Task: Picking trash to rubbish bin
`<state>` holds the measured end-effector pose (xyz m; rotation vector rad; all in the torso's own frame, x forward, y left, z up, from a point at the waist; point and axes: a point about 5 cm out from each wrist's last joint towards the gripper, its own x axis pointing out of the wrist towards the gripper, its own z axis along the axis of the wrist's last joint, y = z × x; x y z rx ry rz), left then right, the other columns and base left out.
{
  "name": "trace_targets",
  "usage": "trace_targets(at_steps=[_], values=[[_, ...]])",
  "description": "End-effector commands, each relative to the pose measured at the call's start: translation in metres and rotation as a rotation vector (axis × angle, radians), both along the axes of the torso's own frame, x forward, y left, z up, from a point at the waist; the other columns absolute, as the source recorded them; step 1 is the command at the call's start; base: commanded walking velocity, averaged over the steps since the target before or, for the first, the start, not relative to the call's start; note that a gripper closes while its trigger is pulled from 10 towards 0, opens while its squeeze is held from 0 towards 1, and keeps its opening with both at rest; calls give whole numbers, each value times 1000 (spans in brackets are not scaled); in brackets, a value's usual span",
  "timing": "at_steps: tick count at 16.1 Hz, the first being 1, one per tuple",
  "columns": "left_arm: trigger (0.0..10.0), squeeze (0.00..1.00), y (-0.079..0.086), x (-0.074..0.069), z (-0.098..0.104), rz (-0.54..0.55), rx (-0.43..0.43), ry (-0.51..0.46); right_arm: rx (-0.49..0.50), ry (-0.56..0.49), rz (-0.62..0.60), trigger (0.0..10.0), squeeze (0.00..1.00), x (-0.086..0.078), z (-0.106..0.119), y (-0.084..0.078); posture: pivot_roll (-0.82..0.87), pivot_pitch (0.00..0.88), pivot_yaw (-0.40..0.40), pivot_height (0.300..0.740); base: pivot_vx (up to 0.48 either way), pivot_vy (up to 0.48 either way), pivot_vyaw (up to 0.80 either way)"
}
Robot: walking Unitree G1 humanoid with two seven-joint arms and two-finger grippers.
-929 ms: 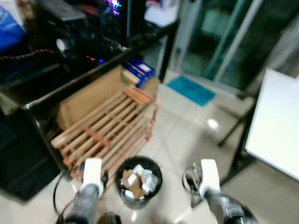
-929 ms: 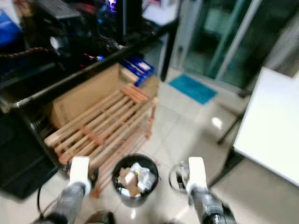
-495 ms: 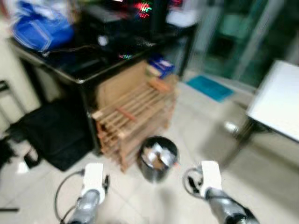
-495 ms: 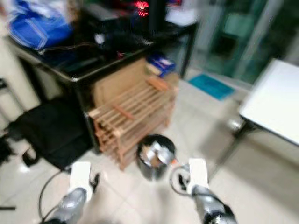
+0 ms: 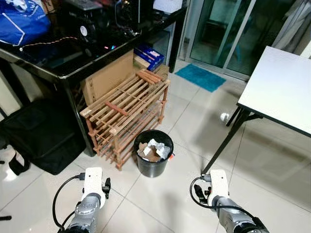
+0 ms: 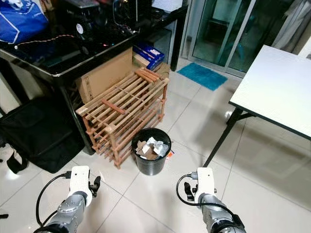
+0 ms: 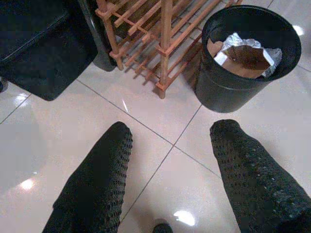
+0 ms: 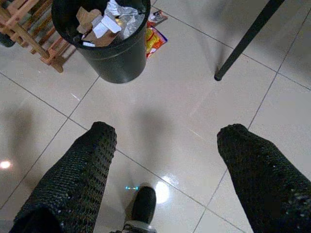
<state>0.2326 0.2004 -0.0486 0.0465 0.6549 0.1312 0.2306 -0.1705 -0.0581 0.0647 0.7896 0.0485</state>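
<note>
Both pincers, left pincer (image 7: 170, 165) and right pincer (image 8: 163, 160), are hanging wide apart, holding nothing, above the floor (image 5: 184, 131) near the full rubbish bin (image 5: 153, 154).

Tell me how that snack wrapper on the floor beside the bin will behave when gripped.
The snack wrapper lies flat and creased, so probably floppy and very light. Its glossy film on shiny tile may slide away from the right gripper.

Black rubbish bin (image 5: 153, 159) holds silver foil and brown cardboard. Beside the bin: light-brown wooden rack (image 5: 127, 114) and a red-yellow wrapper (image 8: 154, 37). Beyond the rack: teal mat (image 5: 200, 77).
</note>
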Motion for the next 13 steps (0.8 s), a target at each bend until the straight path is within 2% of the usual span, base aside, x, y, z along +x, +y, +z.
trace_targets(at_steps=[1,5,13], values=[[10000,0,0,2,1,0,-7,3,-11,-11,4,10000,0,3,3,-2,39,0,-81,740,0,0,0],[10000,0,-2,3,1,-4,-11,6,-7,-7,4,10000,0,4,3,-2,38,0,-80,740,0,0,0],[10000,0,-3,4,1,-17,-5,11,-15,21,22,10000,0,1,0,1,39,0,-81,740,0,0,-791]])
